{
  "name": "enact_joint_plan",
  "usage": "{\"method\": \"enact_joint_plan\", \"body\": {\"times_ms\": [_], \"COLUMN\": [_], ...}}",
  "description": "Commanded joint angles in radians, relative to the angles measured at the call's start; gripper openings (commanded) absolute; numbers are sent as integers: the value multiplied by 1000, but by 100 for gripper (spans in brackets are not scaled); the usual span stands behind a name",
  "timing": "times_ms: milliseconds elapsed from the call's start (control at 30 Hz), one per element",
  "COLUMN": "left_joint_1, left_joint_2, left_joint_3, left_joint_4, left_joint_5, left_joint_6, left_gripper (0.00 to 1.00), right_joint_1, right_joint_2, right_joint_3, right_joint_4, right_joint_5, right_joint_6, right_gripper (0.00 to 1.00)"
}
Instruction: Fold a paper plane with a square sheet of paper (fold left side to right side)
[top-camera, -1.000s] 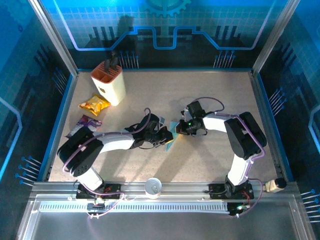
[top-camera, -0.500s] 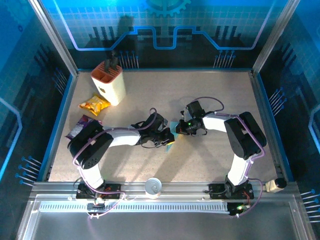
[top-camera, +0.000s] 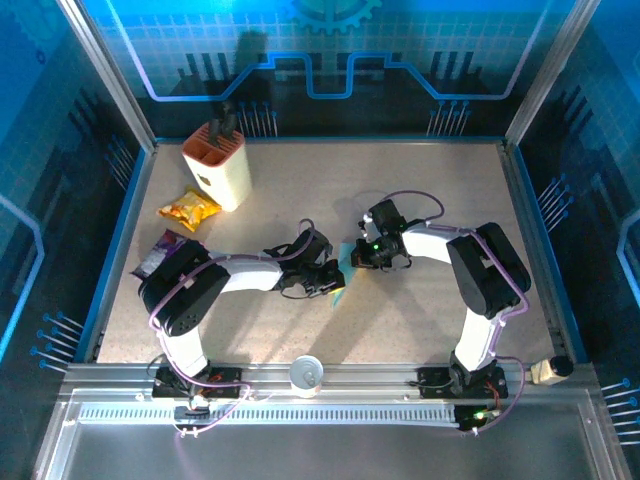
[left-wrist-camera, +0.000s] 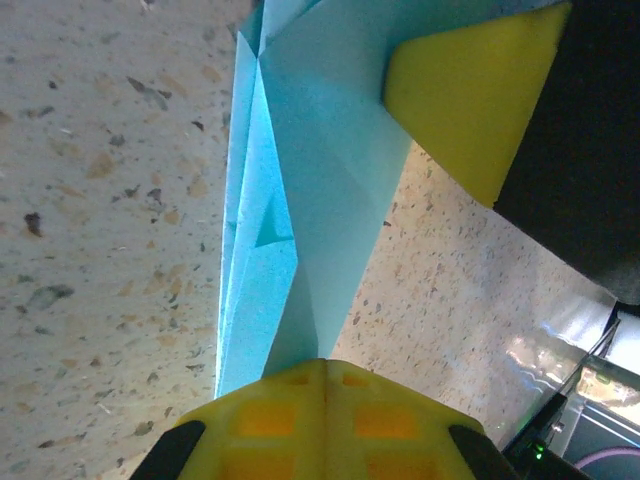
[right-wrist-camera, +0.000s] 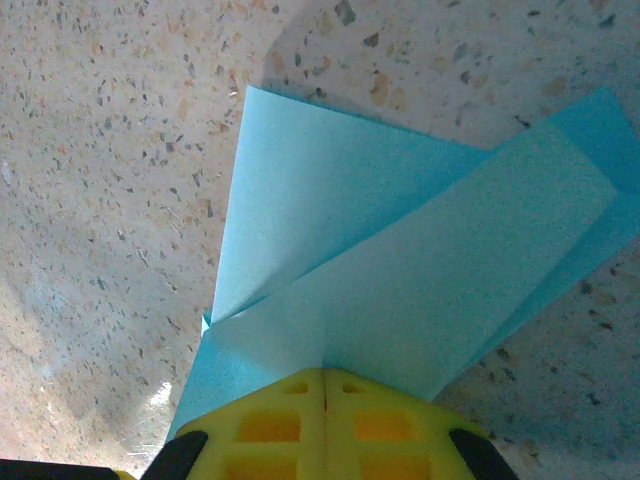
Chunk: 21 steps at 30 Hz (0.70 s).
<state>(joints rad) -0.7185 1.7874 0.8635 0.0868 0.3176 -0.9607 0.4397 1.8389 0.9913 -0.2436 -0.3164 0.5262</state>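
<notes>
I see the thin light-blue sheet of paper, already creased into overlapping flaps, near the middle of the speckled beige table, a little toward 6 o'clock. It sits between my two claws. The left gripper is at the paper's 7 o'clock edge and the right gripper at its 1 o'clock edge.

On the left wrist camera, the left gripper's yellow fingertips are pressed together at 6 o'clock, with their tip on the end of the sheet of paper. The paper runs away toward 12 as a long folded strip. The right claw's yellow pad lies on it at 1 o'clock.

On the right wrist camera, the right gripper is likewise pressed together at 6 o'clock. The sheet of paper meets its tip and fans out toward 12 and 2. I cannot tell whether either claw nips the paper or only bears on it.

At the table's 10 o'clock corner stands the cream knife block. The yellow snack packet and purple snack packet lie toward 9 o'clock, their print too small to read.
</notes>
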Motion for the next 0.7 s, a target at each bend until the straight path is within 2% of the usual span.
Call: {"method": "enact_joint_plan", "body": {"times_ms": [0,667], "left_joint_1": [-1,-1], "left_joint_2": [23,45], "left_joint_3": [18,-29], "left_joint_4": [-31,-27], "left_joint_5": [-15,-41], "left_joint_6": [24,18], "left_gripper": [0,0], "right_joint_1": [21,31], "right_joint_2": [77,74], "right_joint_3": [-31,-3], "right_joint_4": [-124,-147], "right_joint_5": [131,135], "right_joint_6": [-21,-30], "right_gripper": [0,0]}}
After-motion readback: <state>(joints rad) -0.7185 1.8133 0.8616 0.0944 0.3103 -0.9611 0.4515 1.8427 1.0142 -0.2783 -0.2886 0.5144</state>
